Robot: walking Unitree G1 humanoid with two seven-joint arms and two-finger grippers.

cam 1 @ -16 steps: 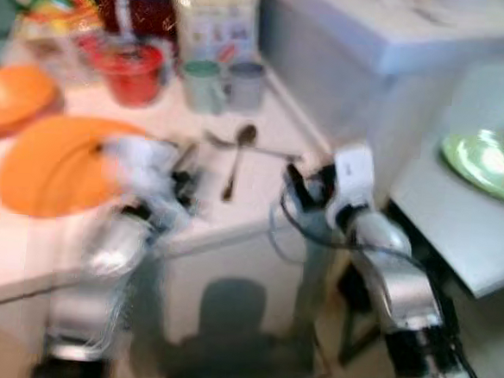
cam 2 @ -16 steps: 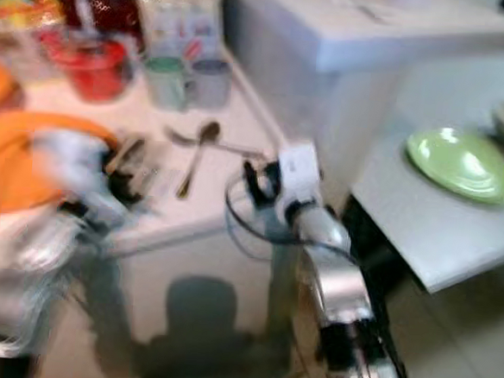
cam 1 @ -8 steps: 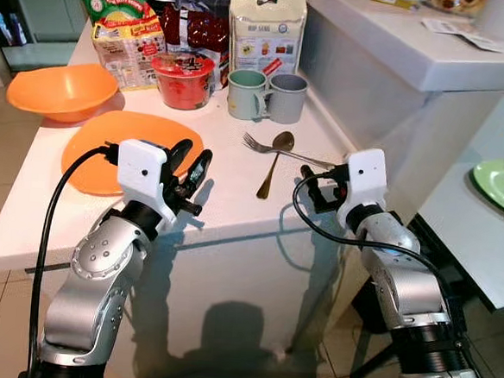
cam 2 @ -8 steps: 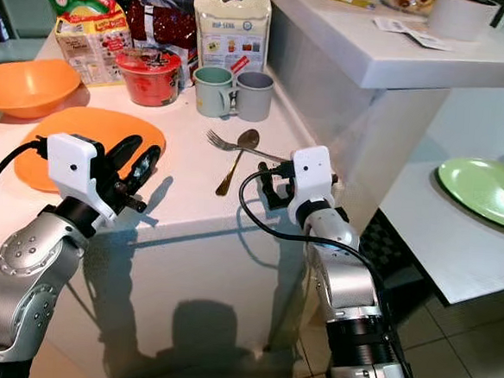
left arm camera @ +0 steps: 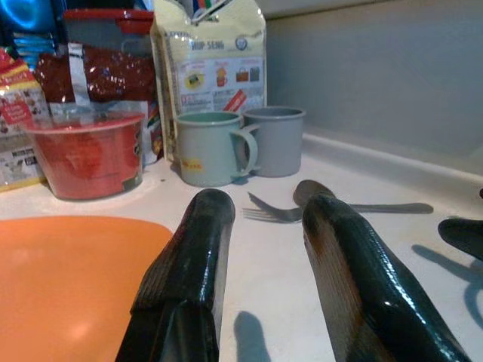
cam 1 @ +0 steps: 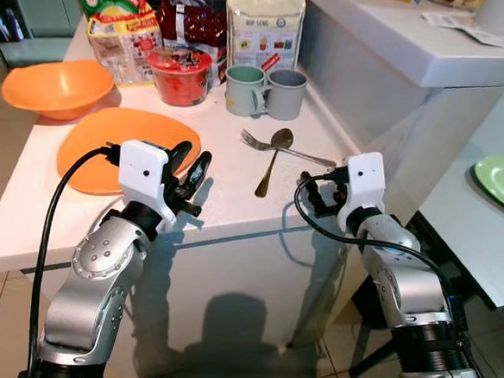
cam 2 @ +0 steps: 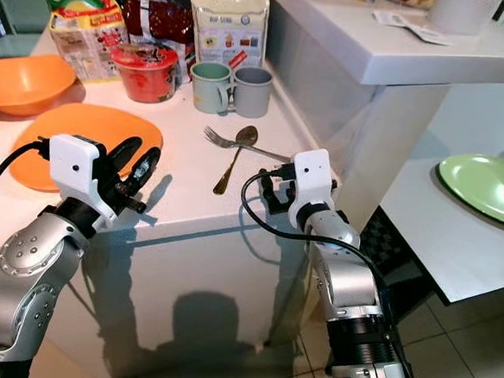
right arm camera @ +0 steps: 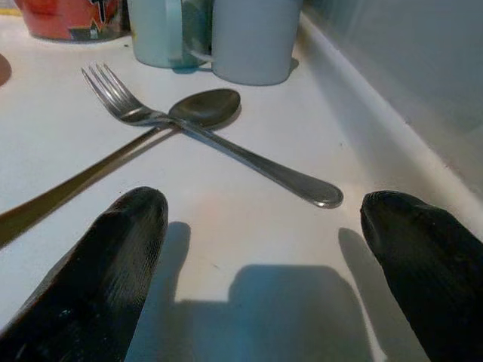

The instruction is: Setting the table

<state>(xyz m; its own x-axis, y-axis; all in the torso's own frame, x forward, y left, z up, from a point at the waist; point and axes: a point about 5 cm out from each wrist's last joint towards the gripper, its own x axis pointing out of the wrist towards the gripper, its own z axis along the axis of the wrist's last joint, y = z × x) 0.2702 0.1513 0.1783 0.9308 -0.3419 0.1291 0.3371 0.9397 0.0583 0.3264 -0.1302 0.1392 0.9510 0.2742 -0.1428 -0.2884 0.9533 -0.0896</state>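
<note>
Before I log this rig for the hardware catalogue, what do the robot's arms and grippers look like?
Both arms are jointed silver metal with dark bands near the lower joints. Each wrist carries a white boxy camera housing with small screw holes. A black cable loops from each housing back along the arm. The left gripper and right gripper each have two long, rounded, glossy black fingers.

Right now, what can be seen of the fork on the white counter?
The fork looks like plain silver metal with four tines. It lies flat on the white counter, crossing the spoon near the spoon's bowl; which of the two lies on top cannot be told. Its tines point to the left, and its rounded handle end points toward the counter's right edge. The right tool sits open just short of the handle end, not touching it.
</note>
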